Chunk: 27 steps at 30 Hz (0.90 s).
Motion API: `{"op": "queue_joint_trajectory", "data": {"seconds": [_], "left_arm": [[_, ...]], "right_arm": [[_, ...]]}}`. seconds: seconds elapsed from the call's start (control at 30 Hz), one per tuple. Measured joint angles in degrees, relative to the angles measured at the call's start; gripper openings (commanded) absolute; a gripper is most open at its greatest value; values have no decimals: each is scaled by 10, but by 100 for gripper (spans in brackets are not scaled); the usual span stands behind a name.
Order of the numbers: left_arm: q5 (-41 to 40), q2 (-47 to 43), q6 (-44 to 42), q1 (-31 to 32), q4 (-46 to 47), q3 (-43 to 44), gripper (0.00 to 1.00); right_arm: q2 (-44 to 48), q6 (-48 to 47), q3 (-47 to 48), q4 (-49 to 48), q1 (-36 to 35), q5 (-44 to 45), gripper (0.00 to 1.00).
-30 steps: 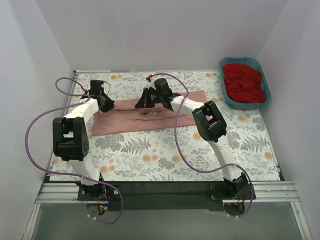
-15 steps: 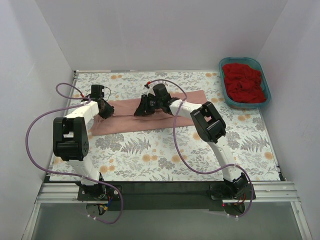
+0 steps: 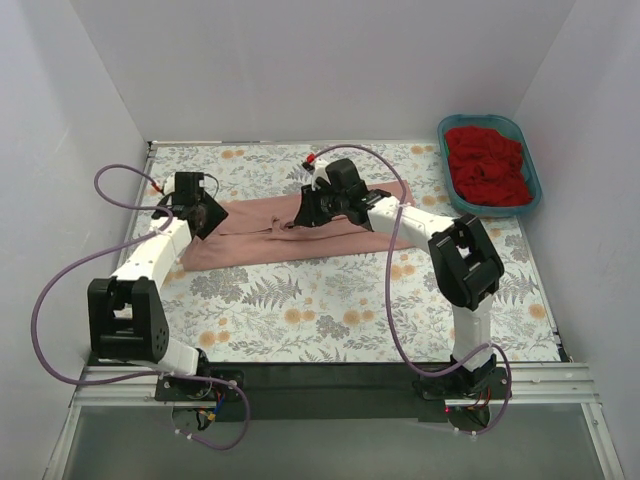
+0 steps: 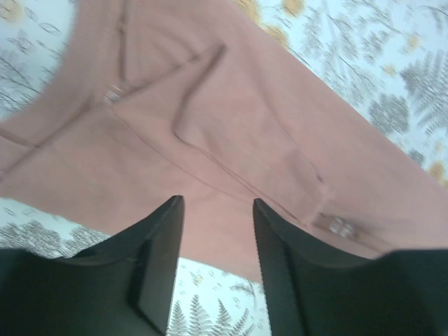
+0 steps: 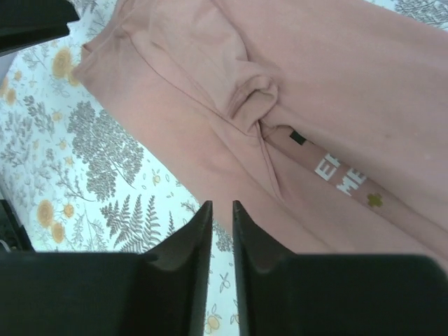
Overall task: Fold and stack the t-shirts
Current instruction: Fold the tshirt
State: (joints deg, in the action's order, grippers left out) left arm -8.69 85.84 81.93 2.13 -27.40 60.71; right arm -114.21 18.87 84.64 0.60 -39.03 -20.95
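Observation:
The salmon-pink t-shirt [image 3: 250, 240] lies flat in a long strip across the far middle of the floral cloth. Its white lettering [image 5: 339, 175] shows in the right wrist view, next to a small pinched ridge. My left gripper [image 3: 205, 215] hovers open and empty over the shirt's left end [image 4: 231, 119], its tips [image 4: 217, 210] above the near hem. My right gripper [image 3: 300, 217] hangs over the shirt's middle [image 5: 350, 84]; its jaws [image 5: 222, 210] stand a narrow gap apart with nothing between them. The red t-shirt [image 3: 488, 165] lies crumpled in the tub.
The teal oval tub [image 3: 485, 212] stands at the far right corner. The grey-and-orange floral cloth [image 3: 330, 310] covers the table. White walls close in on the left, back and right. Purple cables loop from both arms.
My right gripper has lifted off the shirt's middle and drawn right, leaving a pinched ridge. My left arm has lifted, its gripper still over the shirt's left end.

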Motion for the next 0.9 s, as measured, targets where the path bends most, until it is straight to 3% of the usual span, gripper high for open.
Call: {"op": "queue_joint_trajectory", "data": {"seconds": [0.17,0.33,0.6,0.9], "left_arm": [[9,-39,4,96,10,-37,30],[22,-4,19,177,33,-47,26],[29,117,35,237,71,-23,24],[33,129,58,248,75,-45,22]], "right_arm": [[20,-46,-47,6,-1,31,15],[4,-67,-60,25,-4,45,14],[-30,-73,-56,25,-6,58,14],[-59,-80,-39,25,-6,83,14]]}}
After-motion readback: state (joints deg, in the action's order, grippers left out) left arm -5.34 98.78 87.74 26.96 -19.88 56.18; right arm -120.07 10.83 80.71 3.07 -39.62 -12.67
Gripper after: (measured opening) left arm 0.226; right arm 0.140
